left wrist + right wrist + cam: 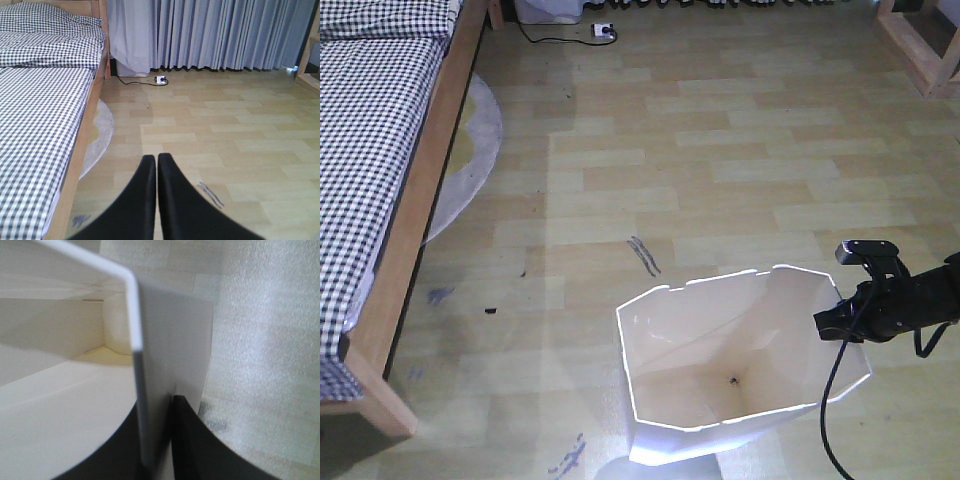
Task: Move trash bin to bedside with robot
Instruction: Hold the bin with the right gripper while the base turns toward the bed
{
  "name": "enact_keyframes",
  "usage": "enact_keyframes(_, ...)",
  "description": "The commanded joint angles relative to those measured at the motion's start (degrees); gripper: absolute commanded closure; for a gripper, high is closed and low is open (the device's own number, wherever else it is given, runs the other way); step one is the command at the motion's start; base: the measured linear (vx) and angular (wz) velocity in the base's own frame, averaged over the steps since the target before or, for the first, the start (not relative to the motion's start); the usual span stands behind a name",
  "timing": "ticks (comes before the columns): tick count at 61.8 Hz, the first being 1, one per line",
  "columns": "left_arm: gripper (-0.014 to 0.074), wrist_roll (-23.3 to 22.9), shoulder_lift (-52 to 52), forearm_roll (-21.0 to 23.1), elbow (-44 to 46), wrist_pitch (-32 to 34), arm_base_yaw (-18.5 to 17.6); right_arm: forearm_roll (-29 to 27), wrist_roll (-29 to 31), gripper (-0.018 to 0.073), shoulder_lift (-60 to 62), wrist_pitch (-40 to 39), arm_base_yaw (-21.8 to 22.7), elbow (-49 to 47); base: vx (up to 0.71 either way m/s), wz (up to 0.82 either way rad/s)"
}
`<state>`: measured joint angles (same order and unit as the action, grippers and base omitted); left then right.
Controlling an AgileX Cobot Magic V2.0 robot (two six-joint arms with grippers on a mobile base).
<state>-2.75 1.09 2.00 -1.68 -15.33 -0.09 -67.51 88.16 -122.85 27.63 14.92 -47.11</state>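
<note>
**A:** Where is the trash bin (690,340)?

**B:** Held up above the pale plank floor (720,150), low in the front view, with its open mouth toward the camera. It is well apart from the bed (370,150), which runs along the left edge with its checked bedding. A small dark speck (733,380) lies on the bin's bottom.

**A:** And the right gripper (157,405)?

**B:** It is clamped on the bin's right wall just below the rim. 1 dark finger shows on each side, with the wall pinched between them. The black arm (920,300) reaches in from the right edge, and its cable (830,400) hangs beside the bin.

**A:** The left gripper (155,159)?

**B:** It holds nothing. Its 2 fingers are pressed side by side with barely a line between them, above bare floor, pointing toward the grey curtains (225,35).

**A:** Anything on the floor?

**B:** A power strip (160,79) lies near the curtains. A grey rug (470,140) sits partly under the bed. Dark scuff marks (643,255) lie between the bed and the bin.
</note>
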Motion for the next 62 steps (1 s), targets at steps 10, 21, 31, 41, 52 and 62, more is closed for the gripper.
enact_keyframes(10, 0.0602, -0.46, 0.55, 0.5, -1.6, 4.24, -0.34, -3.73, -0.78, 0.0566, 3.73, 9.36, 0.23, -0.84, 0.39, -0.02)
enact_keyframes(21, 0.0602, -0.46, 0.55, 0.5, -1.6, 4.24, -0.34, -3.73, -0.78, 0.0566, 3.73, 9.36, 0.23, -0.84, 0.39, -0.01)
enact_keyframes(31, 0.0602, -0.46, 0.55, 0.5, -1.6, 4.24, -0.34, -3.73, -0.78, 0.0566, 3.73, 9.36, 0.23, -0.84, 0.4, 0.02)
enact_keyframes(41, 0.0602, -0.46, 0.55, 0.5, -1.6, 4.24, -0.34, -3.73, -0.78, 0.0566, 3.73, 9.36, 0.23, -0.84, 0.41, 0.06)
enact_keyframes(52, 0.0602, -0.46, 0.55, 0.5, -1.6, 4.24, -0.34, -3.73, -0.78, 0.0566, 3.73, 9.36, 0.23, -0.84, 0.41, 0.09)
enact_keyframes(62, 0.0602, -0.46, 0.55, 0.5, -1.6, 4.24, -0.34, -3.73, -0.78, 0.0566, 3.73, 9.36, 0.23, -0.84, 0.4, 0.1)
